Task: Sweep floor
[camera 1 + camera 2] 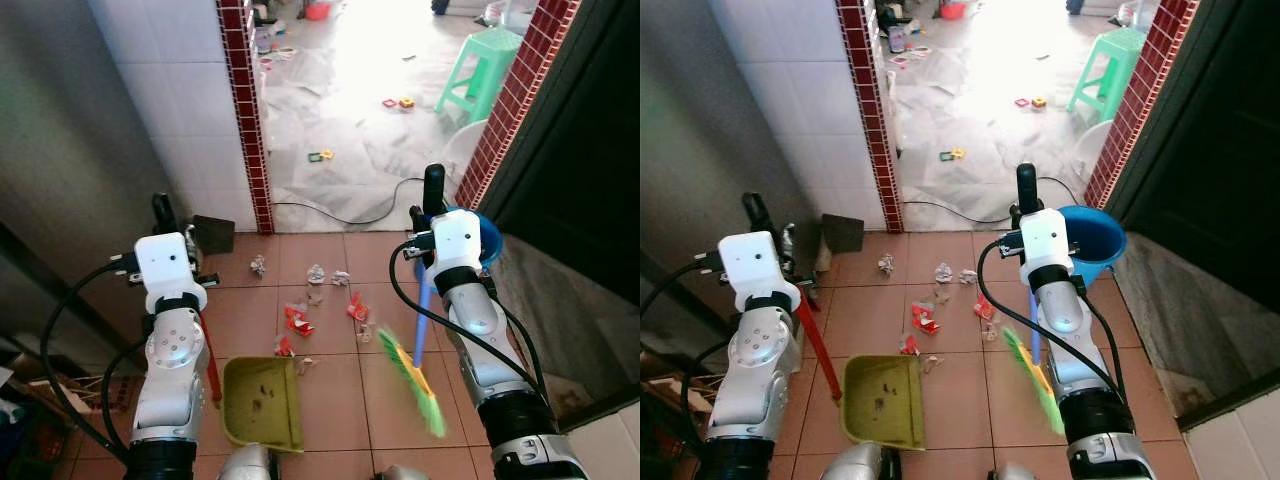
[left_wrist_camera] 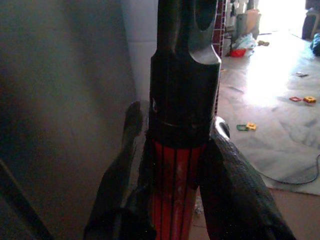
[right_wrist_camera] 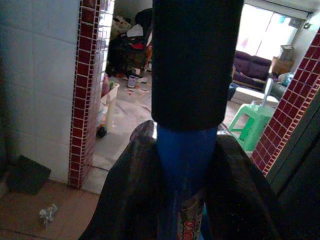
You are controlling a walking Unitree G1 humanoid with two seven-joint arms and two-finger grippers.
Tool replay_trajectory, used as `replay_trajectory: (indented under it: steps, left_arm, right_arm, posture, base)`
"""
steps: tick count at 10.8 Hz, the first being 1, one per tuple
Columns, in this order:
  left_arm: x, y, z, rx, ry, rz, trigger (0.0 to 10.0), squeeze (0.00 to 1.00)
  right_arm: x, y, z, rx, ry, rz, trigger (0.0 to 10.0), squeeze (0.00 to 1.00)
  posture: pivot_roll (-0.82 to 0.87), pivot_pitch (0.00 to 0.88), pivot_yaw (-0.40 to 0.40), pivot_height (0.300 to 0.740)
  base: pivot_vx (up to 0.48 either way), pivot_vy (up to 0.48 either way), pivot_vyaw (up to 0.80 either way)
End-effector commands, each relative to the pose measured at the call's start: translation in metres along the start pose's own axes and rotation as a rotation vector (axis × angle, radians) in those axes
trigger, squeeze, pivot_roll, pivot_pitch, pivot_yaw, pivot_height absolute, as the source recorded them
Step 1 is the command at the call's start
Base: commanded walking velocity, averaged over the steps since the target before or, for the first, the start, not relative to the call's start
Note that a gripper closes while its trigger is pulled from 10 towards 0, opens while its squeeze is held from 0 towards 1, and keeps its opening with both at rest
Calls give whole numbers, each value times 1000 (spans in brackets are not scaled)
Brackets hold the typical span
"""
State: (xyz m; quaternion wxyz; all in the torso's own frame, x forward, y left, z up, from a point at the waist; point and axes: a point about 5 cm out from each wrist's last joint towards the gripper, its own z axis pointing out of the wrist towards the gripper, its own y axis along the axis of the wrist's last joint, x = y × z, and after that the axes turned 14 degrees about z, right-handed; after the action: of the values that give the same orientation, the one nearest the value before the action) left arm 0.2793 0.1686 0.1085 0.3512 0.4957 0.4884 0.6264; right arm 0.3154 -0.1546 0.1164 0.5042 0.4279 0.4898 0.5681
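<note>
My left gripper [image 2: 177, 192] is shut on the red dustpan handle [image 1: 209, 362], just under its black end cap [image 2: 182, 75]. The olive-green dustpan [image 1: 262, 402] rests on the terracotta tiles by my feet, with a few crumbs in it. My right gripper [image 3: 185, 195] is shut on the blue broom handle [image 1: 423, 318], below its black grip [image 1: 434, 188]. The green and yellow broom head [image 1: 412, 382] is blurred, low over the tiles to the right of the dustpan. Crumpled paper [image 1: 316, 273] and red wrappers [image 1: 297, 319] lie scattered in front of the pan.
A blue bucket [image 1: 1092, 236] stands behind my right arm. A red-tiled pillar [image 1: 250, 120] and white wall close the left; a dark doorway [image 1: 580, 150] is on the right. Beyond lie a black cable [image 1: 340, 216], a pale floor, small toys [image 1: 321, 156] and a green stool [image 1: 482, 68].
</note>
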Motion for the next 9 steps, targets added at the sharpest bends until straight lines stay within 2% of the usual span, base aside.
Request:
replay_trajectory:
  steps: [1,5,7,9]
  left_arm:
    - [1,10,1,-61,5,-10,10000,0]
    - [-1,10,2,-60,-6,-18,10000,0]
    - [-2,11,2,-65,-8,-21,10000,0]
    - [-3,10,1,-62,-12,-23,10000,0]
  right_arm:
    - [0,19,7,-85,10,-23,10000,0]
    - [-6,24,7,-115,-11,-50,10000,0]
    - [-2,26,6,-134,9,-79,10000,0]
    - [1,25,5,-130,16,-67,10000,0]
  posture:
    - [-70,0,25,740]
    - [-73,0,32,740]
    - [-69,0,30,740]
    - [-67,0,29,740]
  base:
    - [296,0,0]
    - [333,0,0]
    - [414,242,0]
    - [414,122,0]
